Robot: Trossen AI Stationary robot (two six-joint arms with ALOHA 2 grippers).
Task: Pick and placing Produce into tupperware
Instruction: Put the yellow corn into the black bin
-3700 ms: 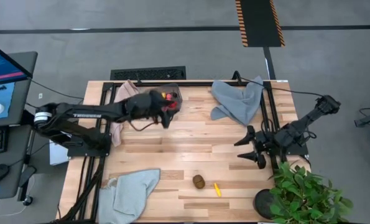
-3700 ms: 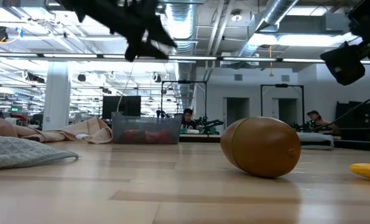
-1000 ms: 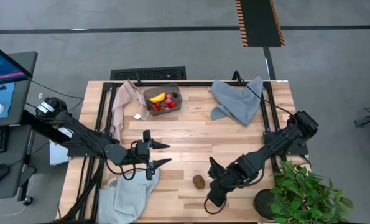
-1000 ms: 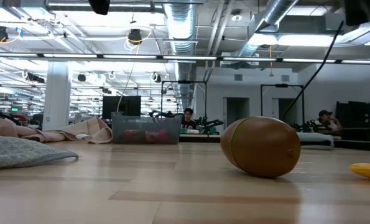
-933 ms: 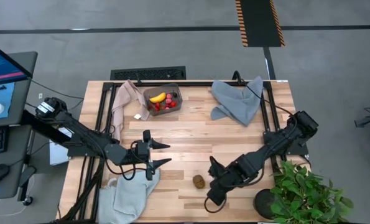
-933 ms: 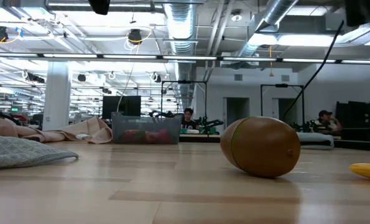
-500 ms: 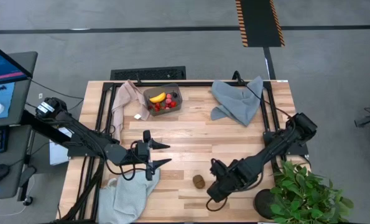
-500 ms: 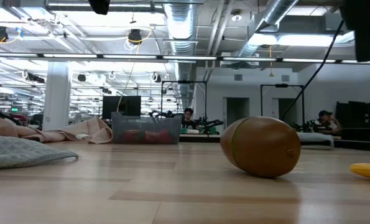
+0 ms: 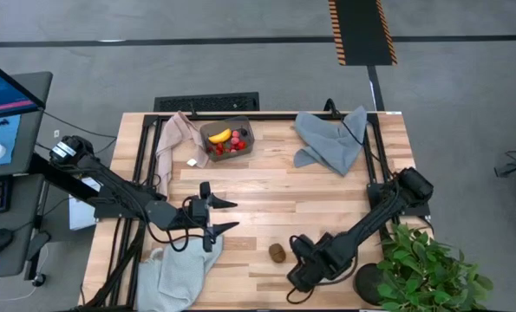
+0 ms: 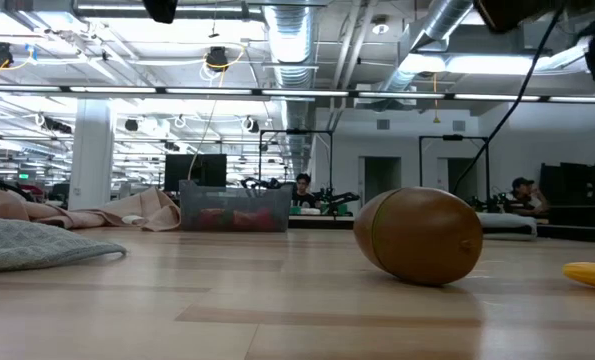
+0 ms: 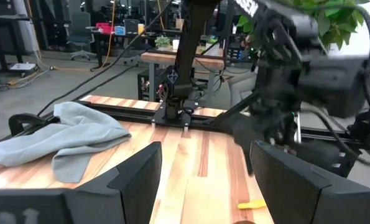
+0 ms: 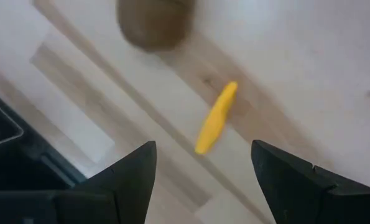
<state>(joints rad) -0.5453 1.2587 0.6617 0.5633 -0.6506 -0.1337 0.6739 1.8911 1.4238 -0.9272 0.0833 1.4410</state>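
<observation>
The translucent grey tupperware (image 9: 227, 137) stands at the far side of the table with a yellow banana and red strawberries inside. A brown kiwi (image 9: 277, 252) lies on the wood near the front edge, and a tiny yellow piece (image 12: 216, 118) lies just to its right. My right gripper (image 9: 297, 276) hangs open above the yellow piece, pointing steeply down; in the right wrist view its fingers stand wide on either side of the piece, clear of it. My left gripper (image 9: 218, 215) waits open and level over the table's left middle.
A grey-blue cloth (image 9: 331, 139) lies at the far right and another (image 9: 184, 264) at the near left. A beige-pink cloth (image 9: 175, 139) lies left of the tupperware. A potted plant (image 9: 422, 273) stands at the near right corner. Bare wood fills the middle.
My right gripper has sunk toward the table and shifted toward the near edge, tipping more steeply downward over the yellow piece. Its fingers have stayed apart. The kiwi and the yellow piece have not moved.
</observation>
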